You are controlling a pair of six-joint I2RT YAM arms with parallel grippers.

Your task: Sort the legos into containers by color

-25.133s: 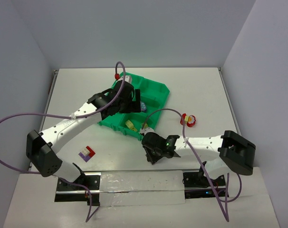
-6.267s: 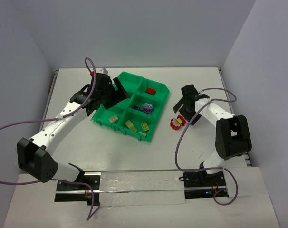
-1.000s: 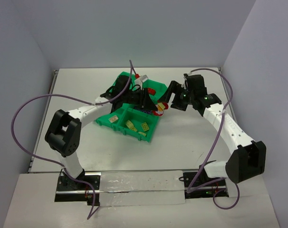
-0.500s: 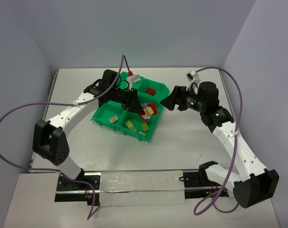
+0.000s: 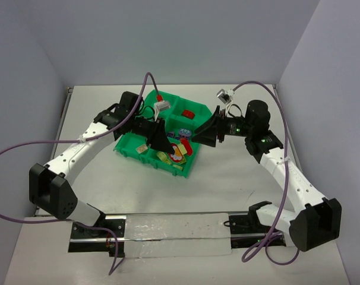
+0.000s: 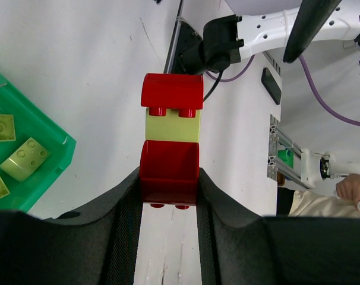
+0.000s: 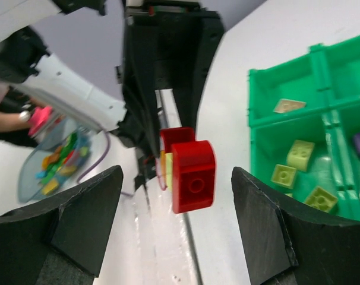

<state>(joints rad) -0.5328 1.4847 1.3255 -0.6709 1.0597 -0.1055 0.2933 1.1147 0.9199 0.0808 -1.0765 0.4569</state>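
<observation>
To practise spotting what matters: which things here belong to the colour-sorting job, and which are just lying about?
Job: red-yellow-red lego stack, left claw holding it, open right claw, green tray, yellow legos, purple legos, red lego.
Lying about: purple cable, mounting rail.

The left gripper [image 6: 168,175] holds the red-yellow-red stack of plastic bricks [image 6: 170,124] over the green tray, and the open right gripper [image 7: 175,178] approaches it from the opposite side.

High fixed overview from the near side; close wrist views opposed across the lego stack [image 6: 170,148]
</observation>
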